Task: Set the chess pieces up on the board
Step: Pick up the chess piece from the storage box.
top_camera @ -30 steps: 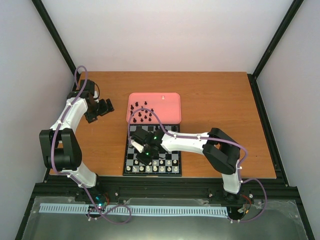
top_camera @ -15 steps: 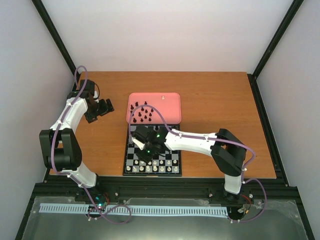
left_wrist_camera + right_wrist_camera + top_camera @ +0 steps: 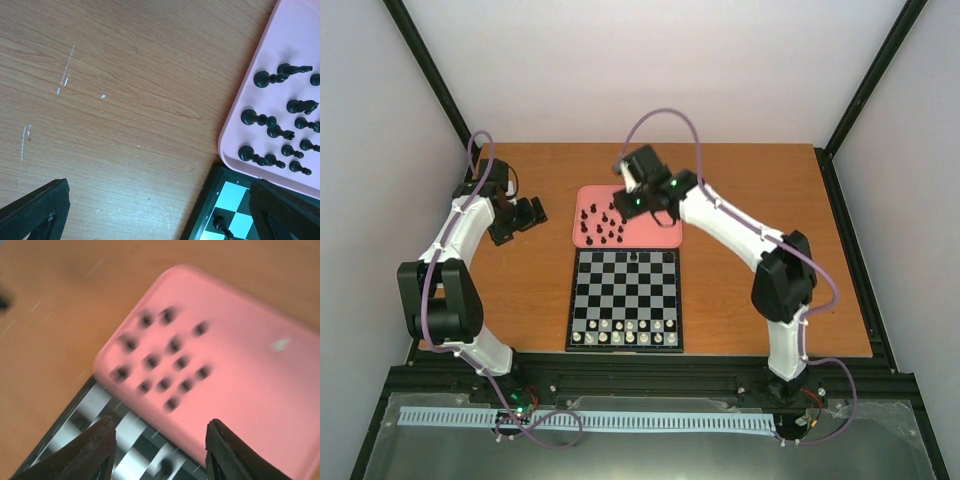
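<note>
The board lies flat at the near edge of the counter, about midway along that edge; its two near rows are filled, but for the left end of the second row, with the cream-white chess pieces, all upright, and two black pieces stand on its far row, the squares between being bare but for a black piece at the left end of the second row from the far edge; the rest of the black chess pieces stand in a loose cluster in the left half of a pink tray, which sits right against the far edge of the board, toward the middle of the counter; in the right wrist view the tray and its dark pieces are blurred, and a pale smear further along the tray is too soft to identify; the right hand hangs above the tray's far side, its two dark fingers spread apart with nothing between them, the tray's near corner and a strip of the board showing through the gap; the left hand is over bare wood near the left edge of the counter, well apart from the tray and the board; its fingers stand wide apart and grip nothing, and its camera looks down on scratched wood, the tray's corner with black pieces, and the board's far left corner.
</note>
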Controlling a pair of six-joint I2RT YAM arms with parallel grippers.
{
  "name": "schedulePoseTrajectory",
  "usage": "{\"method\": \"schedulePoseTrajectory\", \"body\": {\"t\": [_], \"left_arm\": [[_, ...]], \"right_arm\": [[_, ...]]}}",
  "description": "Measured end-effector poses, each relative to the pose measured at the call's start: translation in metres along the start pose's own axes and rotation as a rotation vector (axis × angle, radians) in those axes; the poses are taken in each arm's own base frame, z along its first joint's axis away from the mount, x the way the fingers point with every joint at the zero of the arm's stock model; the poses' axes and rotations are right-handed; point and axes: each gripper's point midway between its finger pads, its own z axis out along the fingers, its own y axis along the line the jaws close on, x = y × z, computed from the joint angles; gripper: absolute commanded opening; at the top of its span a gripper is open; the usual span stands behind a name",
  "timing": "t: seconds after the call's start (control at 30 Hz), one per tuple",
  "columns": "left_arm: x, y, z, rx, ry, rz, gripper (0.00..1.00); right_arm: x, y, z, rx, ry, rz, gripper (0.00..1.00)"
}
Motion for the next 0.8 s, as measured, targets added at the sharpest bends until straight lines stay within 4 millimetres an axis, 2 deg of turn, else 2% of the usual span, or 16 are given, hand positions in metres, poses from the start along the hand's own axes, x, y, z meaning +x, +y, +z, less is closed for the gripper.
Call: {"method": "schedulePoseTrajectory", "body": {"t": [0.07, 0.17, 0.23, 0.37, 0.43, 0.57, 0.8], "left_arm": [[0.000, 0.000, 0.000, 0.001, 0.001, 0.000, 1.00], [0.000, 0.000, 0.000, 0.000, 0.001, 0.000, 1.00], [0.000, 0.000, 0.000, 0.002, 0.002, 0.000, 1.00], [-0.001, -0.001, 0.001, 0.003, 0.005, 0.000, 1.00], [-0.002, -0.001, 0.003, 0.002, 0.008, -0.001, 1.00], [0.000, 0.000, 0.009, -0.003, 0.024, -0.003, 1.00], [0.001, 0.001, 0.015, -0.009, 0.041, -0.006, 1.00]], "right_arm": [[-0.031, -0.042, 0.010, 0.073, -0.055, 0.070, 0.48], [-0.049, -0.086, 0.037, 0.145, -0.074, 0.142, 0.46], [-0.049, -0.106, 0.064, 0.174, -0.056, 0.172, 0.44], [-0.030, -0.132, 0.119, 0.211, 0.021, 0.210, 0.43], [-0.020, -0.140, 0.134, 0.224, 0.049, 0.220, 0.42], [-0.011, -0.150, 0.146, 0.247, 0.070, 0.243, 0.42], [-0.026, -0.174, 0.142, 0.300, 0.015, 0.284, 0.39]]}}
